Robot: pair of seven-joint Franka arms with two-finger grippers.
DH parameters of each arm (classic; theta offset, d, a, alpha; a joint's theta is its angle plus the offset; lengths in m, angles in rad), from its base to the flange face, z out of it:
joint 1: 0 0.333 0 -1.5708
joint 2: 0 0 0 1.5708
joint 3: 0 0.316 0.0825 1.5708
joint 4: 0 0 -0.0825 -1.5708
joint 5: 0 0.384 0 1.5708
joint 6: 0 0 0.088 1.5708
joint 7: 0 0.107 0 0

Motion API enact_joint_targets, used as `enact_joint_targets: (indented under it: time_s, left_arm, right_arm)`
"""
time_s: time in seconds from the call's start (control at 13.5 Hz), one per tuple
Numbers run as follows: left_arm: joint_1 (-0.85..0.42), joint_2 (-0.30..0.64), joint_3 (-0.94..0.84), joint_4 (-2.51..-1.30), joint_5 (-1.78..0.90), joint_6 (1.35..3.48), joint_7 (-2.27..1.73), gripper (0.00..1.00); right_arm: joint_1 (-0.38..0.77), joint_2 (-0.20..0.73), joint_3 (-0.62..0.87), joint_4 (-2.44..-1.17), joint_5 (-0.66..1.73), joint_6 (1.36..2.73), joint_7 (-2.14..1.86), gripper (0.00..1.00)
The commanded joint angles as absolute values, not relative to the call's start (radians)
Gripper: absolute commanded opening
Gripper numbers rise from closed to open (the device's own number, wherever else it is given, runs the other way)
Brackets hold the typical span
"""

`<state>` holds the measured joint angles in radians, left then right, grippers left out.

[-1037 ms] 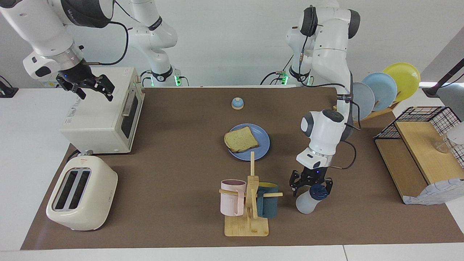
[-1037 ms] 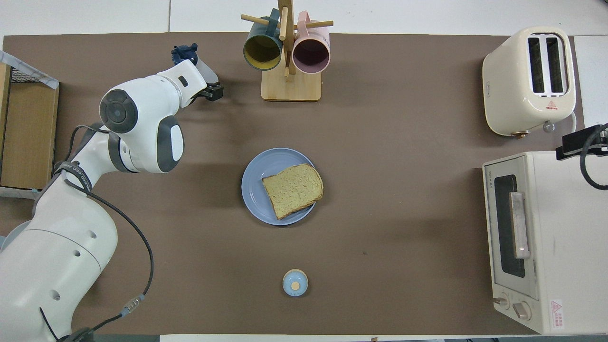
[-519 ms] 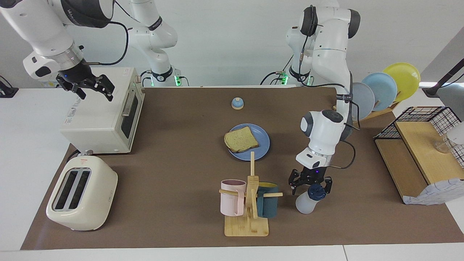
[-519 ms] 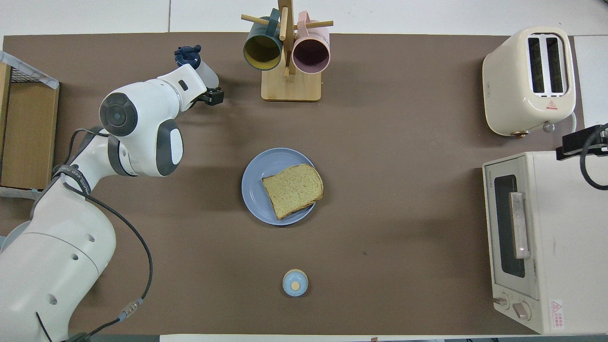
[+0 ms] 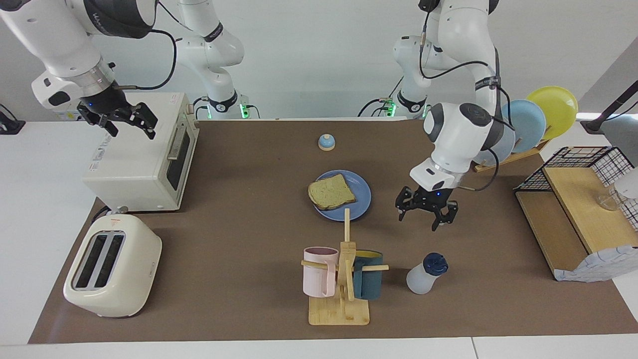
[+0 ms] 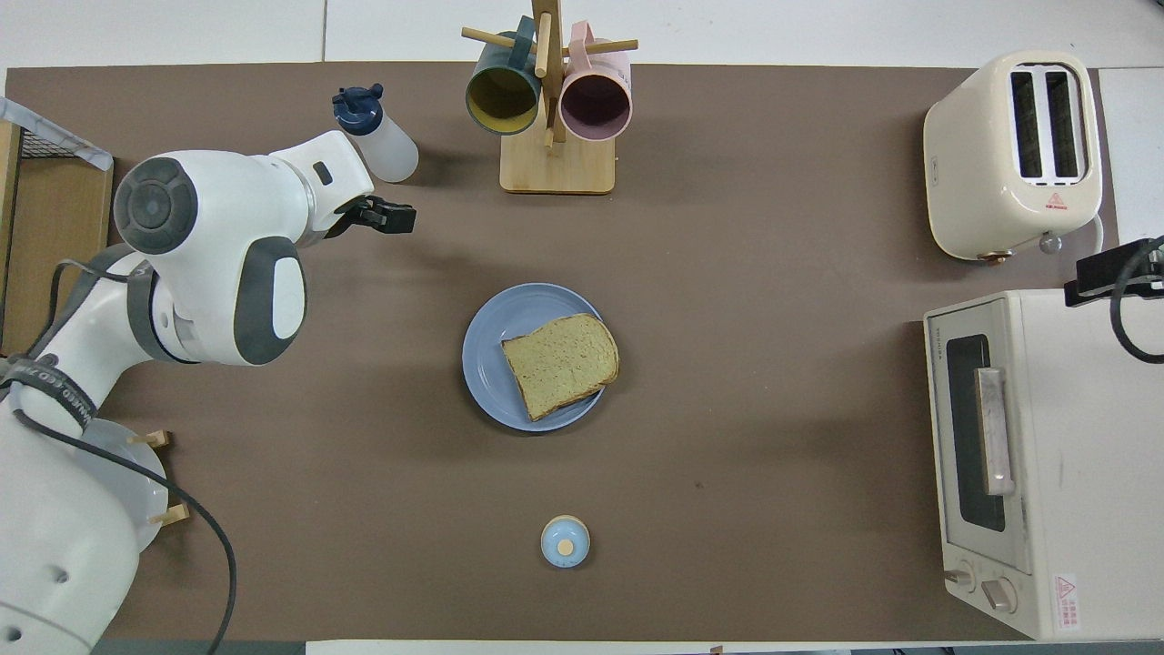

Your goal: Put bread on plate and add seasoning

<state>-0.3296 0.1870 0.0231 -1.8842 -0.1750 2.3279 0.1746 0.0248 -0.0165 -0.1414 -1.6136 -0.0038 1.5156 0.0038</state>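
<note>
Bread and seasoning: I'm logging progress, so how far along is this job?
Done: the bread lies on the plate. The seasoning stands upright beside the mug rack, held by nobody. In hand: nothing; the left gripper hangs open above the mat, and the right gripper waits open over the oven. Whether seasoning was added cannot be told.

The bread (image 5: 331,194), a squarish pale-tan slice with a darker crust, lies flat on the plate (image 5: 361,192), its crust overhanging the rim. The plate, round, flat and medium blue, sits on the desk (image 5: 249,199) beside the raised, open left pincer (image 5: 425,213). The seasoning (image 5: 426,273), a whitish translucent bottle with a navy cap, stands upright, free of that pincer, farther from the robots than the plate.
</note>
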Motion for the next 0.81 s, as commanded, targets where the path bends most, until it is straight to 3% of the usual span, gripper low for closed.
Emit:
enact_joint_targets:
  time_s: [0.0, 0.3, 0.74]
  left_arm:
    - [-0.318, 0.089, 0.035, -1.847, -0.167, 2.095, 0.149, 1.00]
    - [-0.244, -0.012, 0.057, -1.720, -0.064, 1.787, 0.161, 1.00]
    - [-0.122, -0.115, 0.057, -1.727, -0.052, 1.746, 0.155, 1.00]
  right_arm:
    - [0.026, -0.028, -0.143, -1.617, -0.008, 1.499, -0.009, 1.00]
    - [0.026, -0.026, -0.143, -1.617, -0.008, 1.499, -0.009, 1.00]
    - [0.026, -0.028, -0.143, -1.615, -0.008, 1.499, -0.008, 1.00]
